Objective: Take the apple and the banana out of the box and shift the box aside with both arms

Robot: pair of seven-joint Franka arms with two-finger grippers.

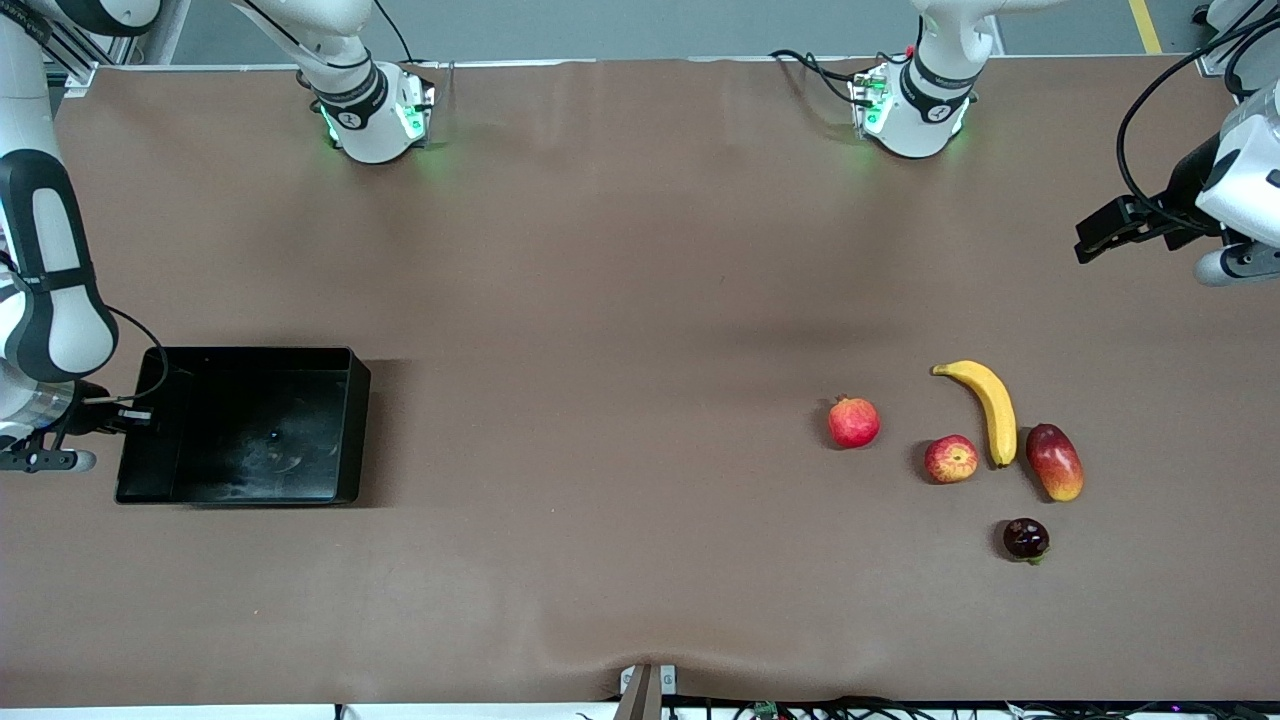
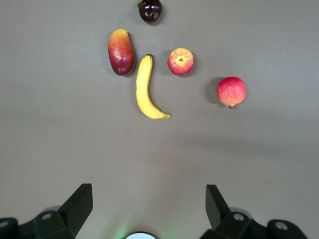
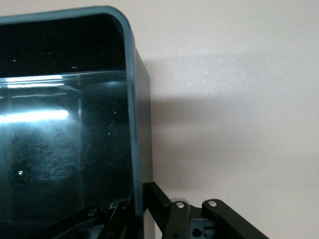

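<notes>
Table (image 1: 620, 300): brown cover.
Black tray (image 1: 250, 425): at right arm's end of table.
Right gripper (image 1: 135, 418): at tray's end wall, jaws clamped on wall (image 3: 135, 164).
Left gripper (image 1: 1100, 232): in air over left arm's end of table, jaws apart, nothing held.
Banana (image 1: 990, 405): between apple (image 1: 950, 459) and mango (image 1: 1054, 461).
Pomegranate (image 1: 853, 422): apart, toward tray.
Small dark fruit (image 1: 1026, 538): nearest front camera.
</notes>
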